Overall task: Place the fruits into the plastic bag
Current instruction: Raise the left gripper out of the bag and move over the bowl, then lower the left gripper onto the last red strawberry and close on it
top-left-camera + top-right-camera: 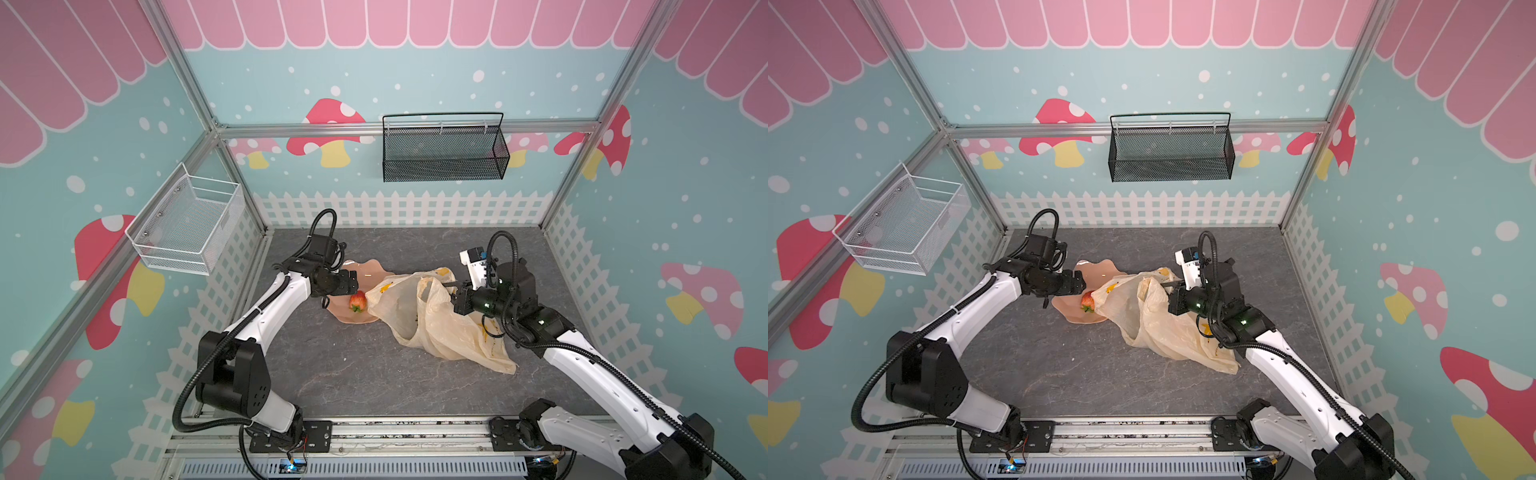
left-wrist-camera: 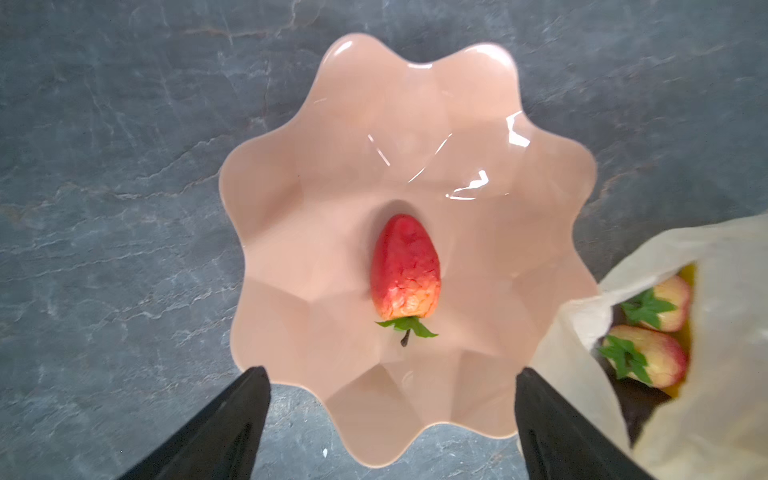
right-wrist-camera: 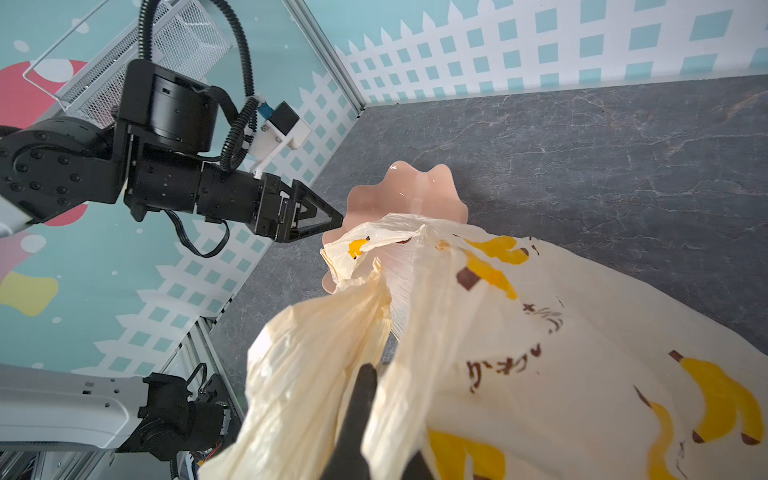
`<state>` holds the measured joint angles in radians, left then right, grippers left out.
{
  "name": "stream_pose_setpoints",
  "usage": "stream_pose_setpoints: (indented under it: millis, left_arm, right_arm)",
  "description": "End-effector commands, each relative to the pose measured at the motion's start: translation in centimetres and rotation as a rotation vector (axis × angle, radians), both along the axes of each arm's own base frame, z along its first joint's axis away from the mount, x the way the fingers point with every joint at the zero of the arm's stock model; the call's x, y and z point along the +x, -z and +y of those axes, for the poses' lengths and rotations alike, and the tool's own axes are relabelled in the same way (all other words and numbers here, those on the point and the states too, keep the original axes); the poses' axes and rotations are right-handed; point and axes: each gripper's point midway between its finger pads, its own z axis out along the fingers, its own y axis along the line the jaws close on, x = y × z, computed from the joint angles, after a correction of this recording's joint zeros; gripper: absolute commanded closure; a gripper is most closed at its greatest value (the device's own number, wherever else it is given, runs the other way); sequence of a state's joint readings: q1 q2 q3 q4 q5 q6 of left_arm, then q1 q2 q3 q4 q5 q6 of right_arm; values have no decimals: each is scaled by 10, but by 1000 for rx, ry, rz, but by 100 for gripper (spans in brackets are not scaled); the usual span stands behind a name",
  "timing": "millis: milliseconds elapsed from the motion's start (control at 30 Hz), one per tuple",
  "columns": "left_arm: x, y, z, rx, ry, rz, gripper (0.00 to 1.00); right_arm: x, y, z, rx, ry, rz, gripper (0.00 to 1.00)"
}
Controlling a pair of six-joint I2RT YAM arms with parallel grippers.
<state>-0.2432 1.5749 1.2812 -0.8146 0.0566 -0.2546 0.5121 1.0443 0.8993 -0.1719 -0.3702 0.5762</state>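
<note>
Evidently the job is close to its end. The plastic bag [image 1: 440, 328] sprawls across the centre-right of both top views, its closed end trailing toward the lower right and its mouth facing left, raised off the grey table [image 1: 340, 374]. The mouth's edge overlaps the right side of the pink dish [image 1: 365, 268], which sits just left of centre. The right gripper [image 3: 368, 378] comes in from the right with its jaws pinched tight on a gathered fold of the bag's rim, and that pinch seems to be what holds the mouth up and open. The left gripper [image 2: 392, 370] hangs over the dish with its fingers spread wide and nothing between them, apart from the fruit below. Inside the bag's mouth, the left wrist view shows two strawberries [image 2: 648, 357] lying side by side, so part of the work is done. Something yellow shows next to them, but whether it is fruit or a print on the film cannot be told. One strawberry [image 2: 405, 266] lies alone in the hollow of the dish, just beside the bag's mouth, its green top toward the open fingers. No other loose fruit shows on the table, so this looks like the last piece to pick up and drop in.
</note>
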Motion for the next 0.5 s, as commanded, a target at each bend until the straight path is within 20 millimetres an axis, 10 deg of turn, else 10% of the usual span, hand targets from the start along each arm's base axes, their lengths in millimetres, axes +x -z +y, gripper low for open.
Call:
stream_pose_setpoints:
  millis: [0, 467]
  left_arm:
    - [-1, 10, 6, 104, -36, 58, 7]
    - [10, 73, -31, 130, -20, 218, 13]
  right_arm:
    - [2, -14, 3, 13, -6, -39, 100]
    - [0, -16, -1, 12, 9, -41, 100]
